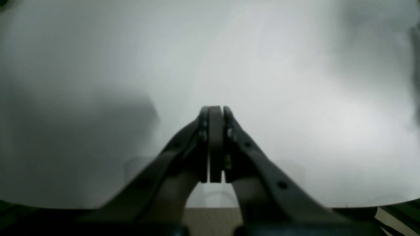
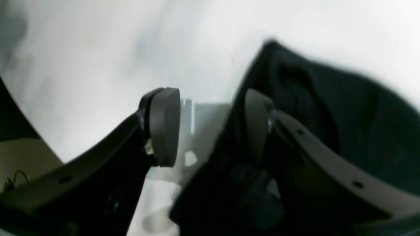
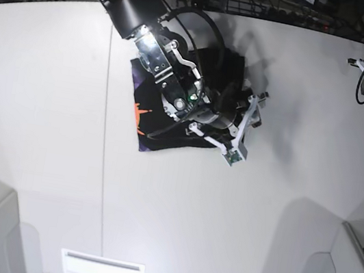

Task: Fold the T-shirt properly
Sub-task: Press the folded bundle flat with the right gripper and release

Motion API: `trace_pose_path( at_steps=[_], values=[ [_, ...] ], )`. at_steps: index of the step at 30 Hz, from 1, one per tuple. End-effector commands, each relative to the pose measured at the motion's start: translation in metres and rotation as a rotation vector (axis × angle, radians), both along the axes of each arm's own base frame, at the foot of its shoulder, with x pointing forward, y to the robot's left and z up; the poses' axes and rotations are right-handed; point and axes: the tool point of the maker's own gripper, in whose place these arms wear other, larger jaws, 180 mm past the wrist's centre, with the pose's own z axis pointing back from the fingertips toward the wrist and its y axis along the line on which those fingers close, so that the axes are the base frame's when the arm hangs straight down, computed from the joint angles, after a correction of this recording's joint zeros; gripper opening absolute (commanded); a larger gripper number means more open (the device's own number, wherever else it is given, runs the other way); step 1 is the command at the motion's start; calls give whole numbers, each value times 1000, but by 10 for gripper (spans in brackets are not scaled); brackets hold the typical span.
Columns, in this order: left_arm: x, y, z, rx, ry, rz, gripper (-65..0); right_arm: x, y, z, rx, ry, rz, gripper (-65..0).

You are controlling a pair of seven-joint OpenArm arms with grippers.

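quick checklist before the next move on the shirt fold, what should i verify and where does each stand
1. Right gripper jaws apart: ok, a clear gap shows.
2. Right gripper holding cloth: not ok, the T-shirt lies below the fingers, nothing clamped.
3. Left gripper shut and empty: ok, only bare table under it.
4. Left arm away from the shirt: ok, at the base view's far right edge.
5. Shirt folded compact on the table: ok, a small bundle with print showing.
6. Fold neatness: cannot tell, the right arm covers most of it.

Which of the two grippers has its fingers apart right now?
The right gripper, over the T-shirt: a clear gap shows between its fingers. The left gripper has its fingers pressed together above the bare table.
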Motion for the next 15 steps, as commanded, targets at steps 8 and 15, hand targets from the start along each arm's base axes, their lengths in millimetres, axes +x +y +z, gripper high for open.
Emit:
trace_pose_path(
  at_steps=[8, 15],
  values=[
    [5, 3, 9, 19, -27, -16, -650, 12, -14, 61, 59, -156, 10, -345],
    [6, -2, 7, 7, -27, -23, -650, 12, -44, 46, 41, -100, -69, -345]
  ],
)
